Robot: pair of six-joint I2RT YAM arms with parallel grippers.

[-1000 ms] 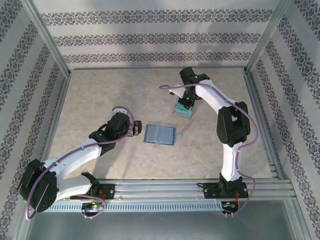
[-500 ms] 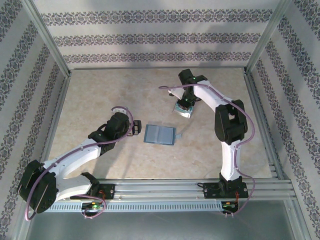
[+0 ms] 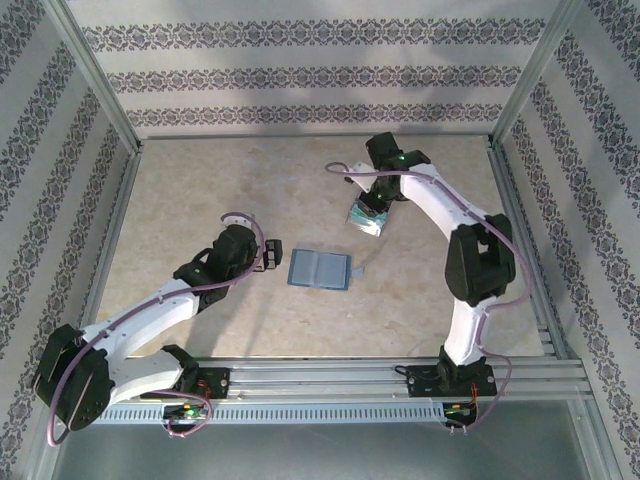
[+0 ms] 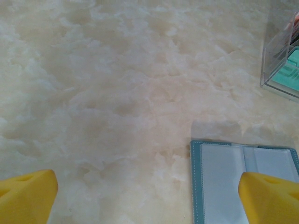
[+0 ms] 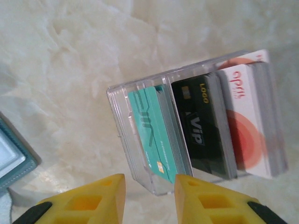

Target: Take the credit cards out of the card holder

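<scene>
Card holder (image 3: 320, 270): teal-edged wallet lying open and flat on the marbled table (image 3: 190, 200), blue-grey pockets facing up, between the two arms.
Credit cards (image 5: 205, 144): set side by side in a clear plastic tray (image 5: 119, 112), which stands beyond the holder and to its right, near it but apart.
Tray compartments, right wrist view: teal card (image 5: 156, 135) at left, dark card (image 5: 198, 116) in the middle, red-and-white card (image 5: 247, 130) at right.
Left gripper (image 4: 147, 186): well above the table just beside the holder's left edge; jaws wide apart over bare table and the holder's near corner.
Right gripper (image 5: 149, 184): above the tray's near wall; jaws parted a little, clamped on nothing.
</scene>
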